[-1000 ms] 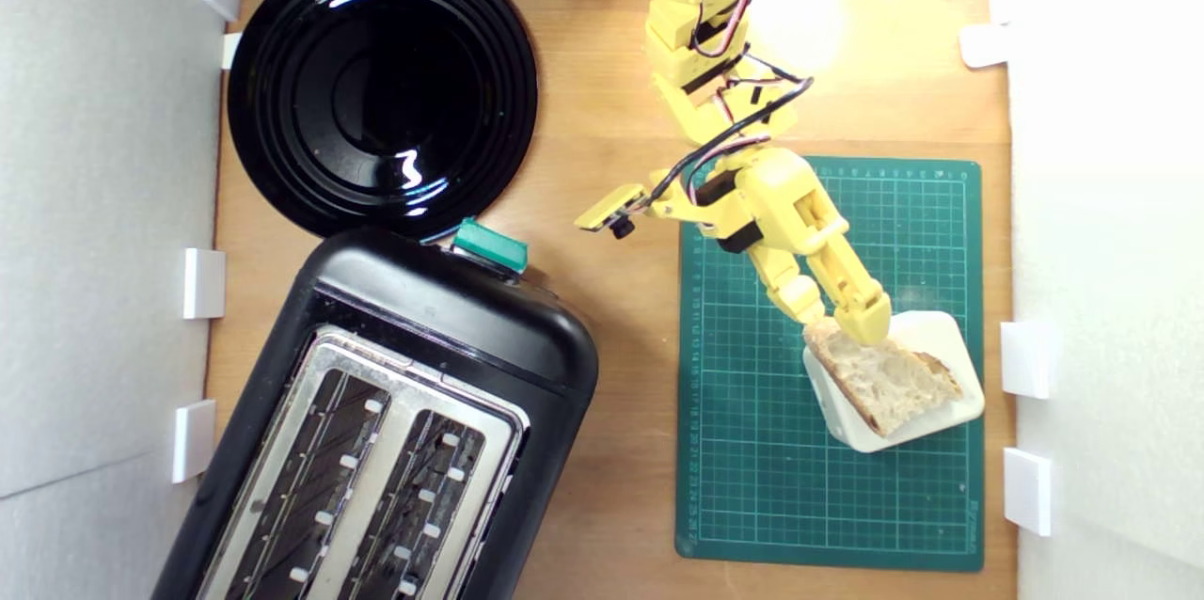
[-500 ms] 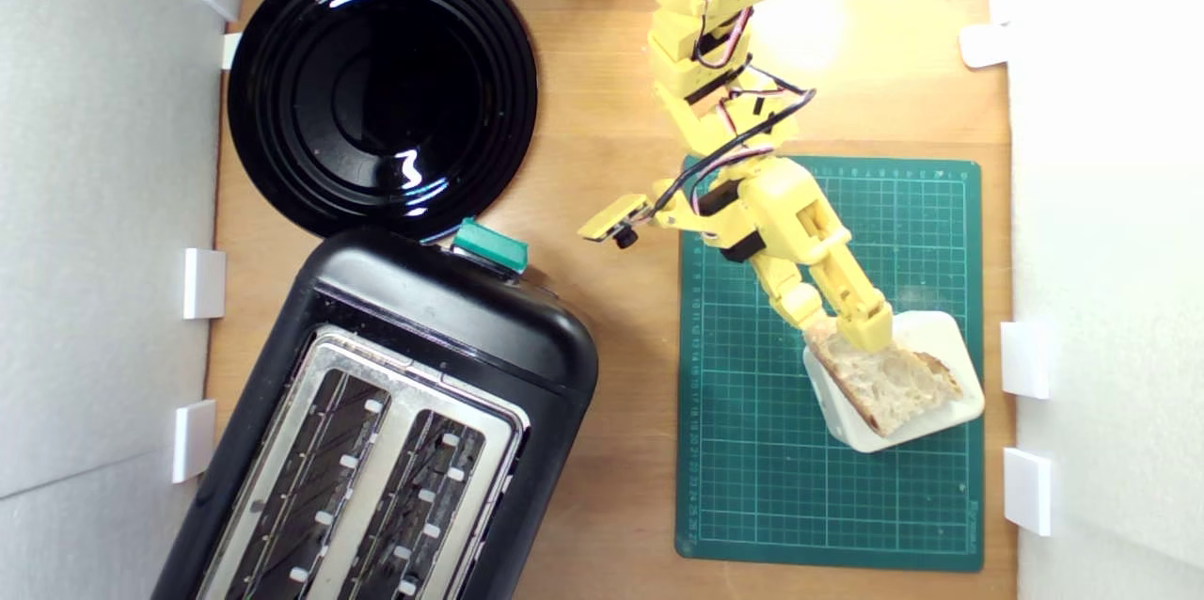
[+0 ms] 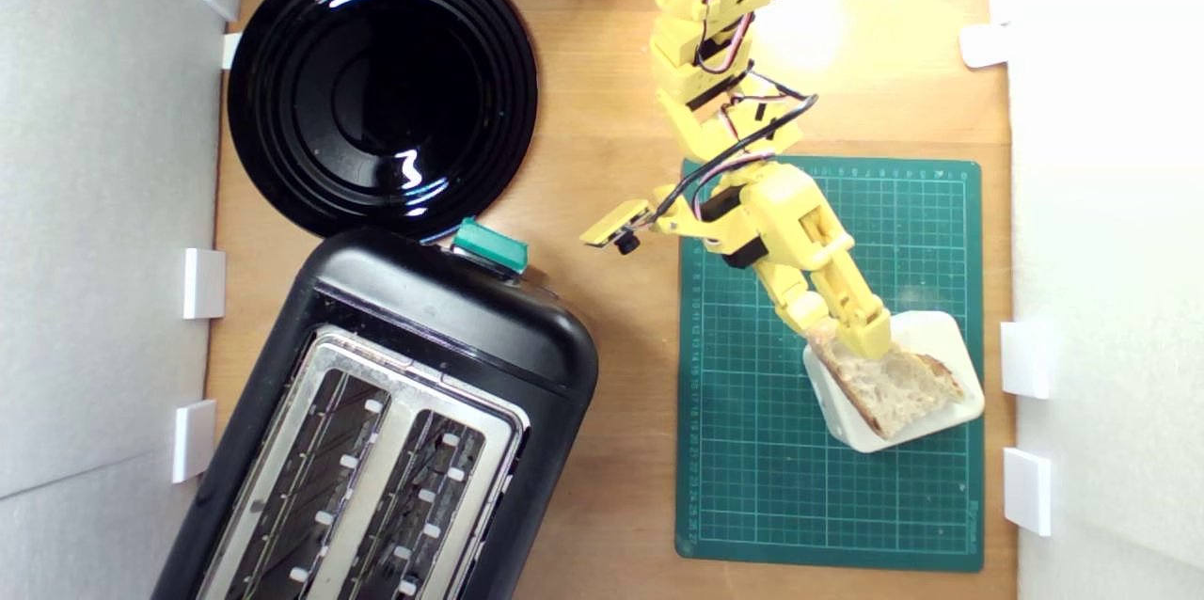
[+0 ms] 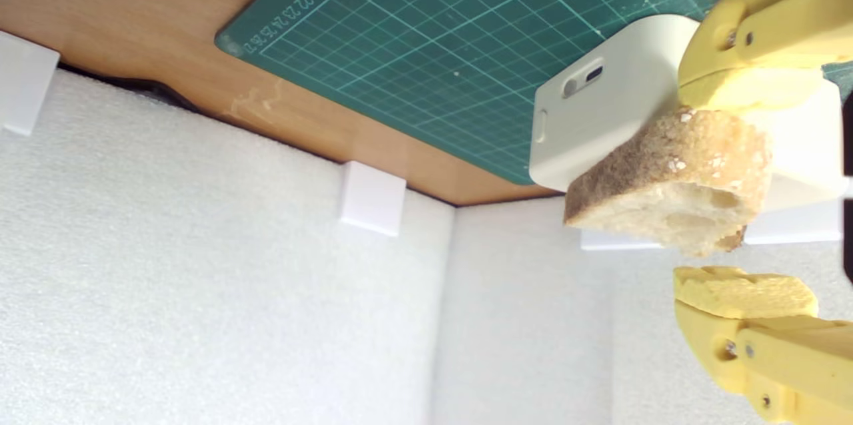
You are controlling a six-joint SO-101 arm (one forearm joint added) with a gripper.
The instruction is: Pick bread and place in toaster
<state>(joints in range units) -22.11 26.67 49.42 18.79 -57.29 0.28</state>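
The bread [image 3: 894,384], a wedge with pale crumb and brown crust, lies on a white rounded block [image 3: 933,329] at the exterior view's right. My yellow gripper [image 3: 840,334] is open and straddles the bread's near end. In the wrist view one fingertip [image 4: 746,88] rests against the crust of the bread [image 4: 673,185], while a small gap separates the other fingertip [image 4: 740,288] from it. The black toaster [image 3: 451,337], with its silver two-slot top and green lever knob [image 3: 489,245], stands at the exterior view's lower left, far from the gripper.
A green cutting mat [image 3: 752,468] lies under the white block [image 4: 613,92]. A glossy round black plate [image 3: 381,87] sits beyond the toaster. White foam walls with white clips [image 3: 1025,357] border the wooden table on both sides.
The arm has pushed the gripper slightly further over the bread's end, toward the exterior view's lower right. The bread and block have stayed put.
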